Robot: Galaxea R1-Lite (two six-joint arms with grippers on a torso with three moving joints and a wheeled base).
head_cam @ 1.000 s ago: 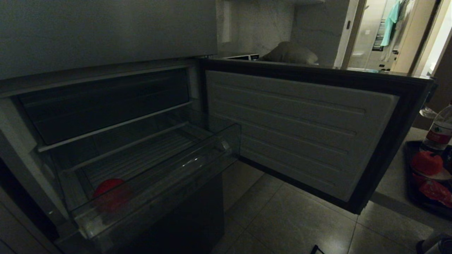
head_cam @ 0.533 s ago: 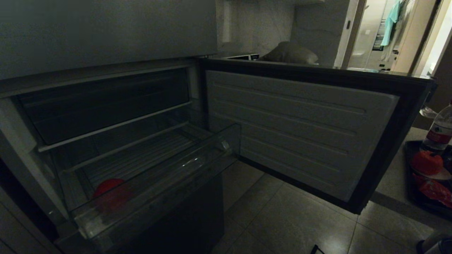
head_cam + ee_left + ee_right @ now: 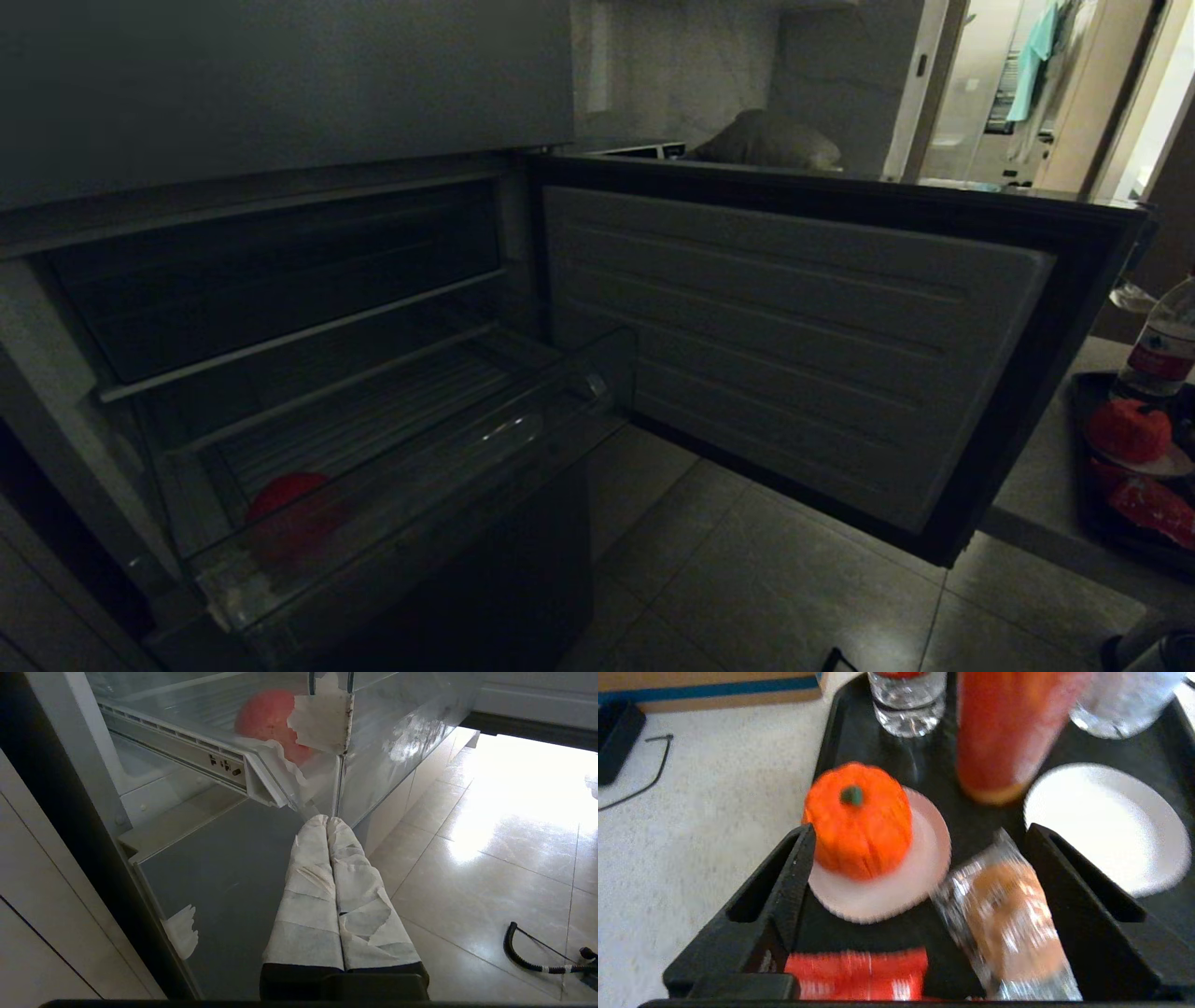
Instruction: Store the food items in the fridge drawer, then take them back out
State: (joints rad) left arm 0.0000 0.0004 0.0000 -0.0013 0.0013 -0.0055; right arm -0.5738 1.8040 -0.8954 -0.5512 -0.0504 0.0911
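The clear fridge drawer (image 3: 411, 476) stands pulled out. A round red food item (image 3: 285, 497) lies in its near left corner and shows through the drawer wall (image 3: 266, 721) in the left wrist view. A lumpy orange-red food item (image 3: 857, 816) with a green stem sits on a small white plate on the black tray (image 3: 859, 732); the head view has it (image 3: 1128, 431) at the far right. My right gripper (image 3: 920, 830) hovers open over the tray, its fingers astride the plate's edge and a clear-wrapped bun (image 3: 1008, 919), holding nothing. My left gripper (image 3: 327, 820), taped white, is shut below the drawer's corner.
The fridge door (image 3: 794, 345) stands open between the drawer and the counter (image 3: 714, 826). On the tray are a tall red cup (image 3: 1008, 732), clear bottles (image 3: 908, 700), an empty white plate (image 3: 1106, 826) and a red packet (image 3: 857, 973). A black cable (image 3: 528, 952) lies on the floor.
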